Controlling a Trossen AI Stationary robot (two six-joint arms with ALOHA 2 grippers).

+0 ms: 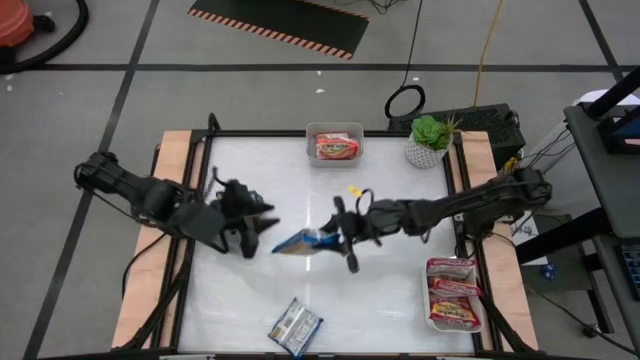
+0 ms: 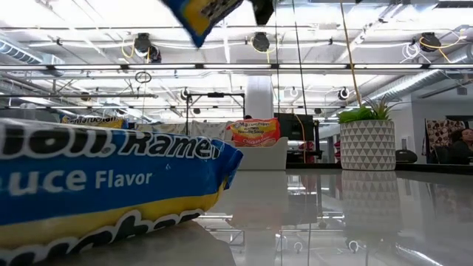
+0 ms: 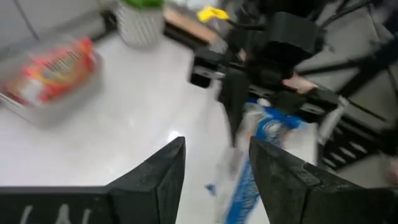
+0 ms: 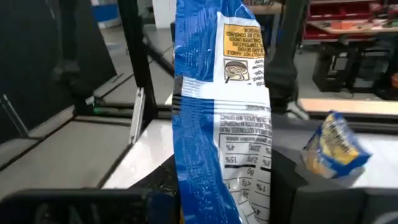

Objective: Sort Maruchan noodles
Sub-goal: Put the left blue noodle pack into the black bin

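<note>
The glossy white rectangular table (image 1: 400,290), framed by a dark rail and pale wooden side boards, leaves its widest bare stretches along the near edge and between the arms and the far trays. The two dark jointed arms reach in from opposite sides and nearly meet at mid-table. The right gripper (image 1: 345,238) is clamped on a blue-and-silver plastic noodle packet with a yellow label (image 1: 300,241), held above the tabletop; in the right wrist view this crinkled film packet (image 4: 221,118) hangs lengthwise between the fingers, its printed back showing. The left gripper (image 1: 258,226) hovers just beside the packet's free end, its two dark wedge-shaped fingers (image 3: 163,174) parted by a moderate gap with nothing between them. A shallow grey tray at the right near corner (image 1: 481,318) holds stacked maroon-and-silver packets (image 1: 455,290), hard against the table's side rail. A second grey tray at the far edge (image 1: 312,147) carries one orange-red packet (image 1: 336,147). Near the far right corner stands a white patterned pot with a green plant (image 1: 428,141). Another blue-silver packet (image 1: 296,326) lies flat, skewed, close to the near edge, well apart from both grippers.
</note>
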